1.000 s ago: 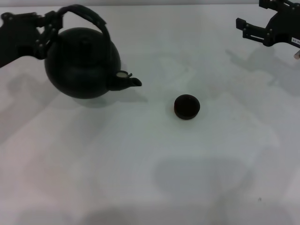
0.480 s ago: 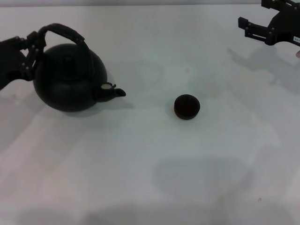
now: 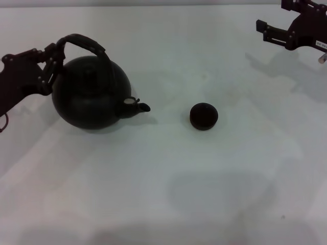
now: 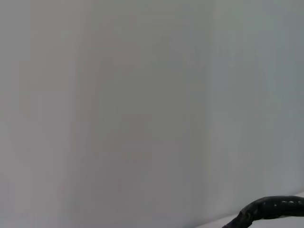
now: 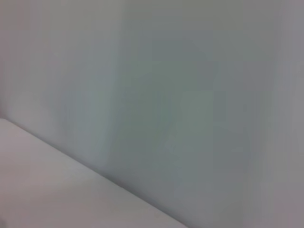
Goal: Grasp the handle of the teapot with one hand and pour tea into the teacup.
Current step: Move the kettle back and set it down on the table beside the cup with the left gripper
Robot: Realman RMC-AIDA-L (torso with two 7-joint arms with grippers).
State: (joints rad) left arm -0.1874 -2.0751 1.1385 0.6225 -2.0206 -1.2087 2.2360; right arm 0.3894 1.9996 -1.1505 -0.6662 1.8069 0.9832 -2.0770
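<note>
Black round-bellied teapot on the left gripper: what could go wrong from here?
1. The left gripper clamps the arched black handle near its end, off-centre, so the black round-bellied teapot may swing.
2. Its spout sits well short of the small dark teacup; tilting now would likely spill on the white table.
3. The right gripper is parked far off.

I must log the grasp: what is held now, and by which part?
The left tool holds the teapot by the left end of its handle. The right tool holds nothing.

A bare test bench rather than a home: a plain white tabletop (image 3: 163, 194) ends at a grey backdrop (its far edge is in view).
</note>
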